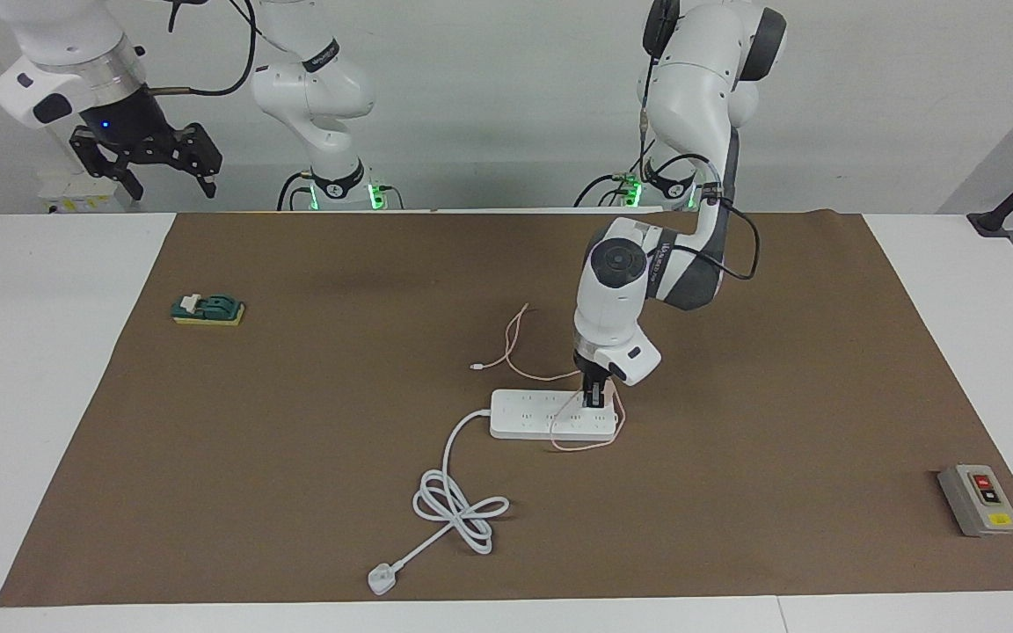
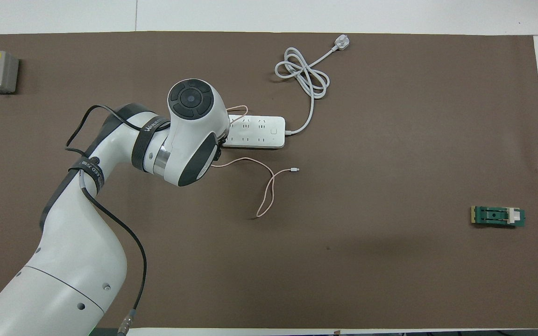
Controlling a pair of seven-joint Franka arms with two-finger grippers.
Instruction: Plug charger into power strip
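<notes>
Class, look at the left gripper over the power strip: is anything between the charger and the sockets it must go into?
Nothing visible. The left gripper, shut on the charger, is directly over the power strip; only the charger's own pink cable loops across the strip.

White power strip (image 1: 552, 415), white cord (image 1: 454, 492). Pale pink cable (image 2: 269, 186). Brown mat (image 1: 295, 457); grey box (image 1: 979, 500), red button and yellow label.

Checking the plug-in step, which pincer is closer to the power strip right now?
Left. The left pincer is down at the power strip, toward its own arm's end; the right pincer waits raised off the mat.
</notes>
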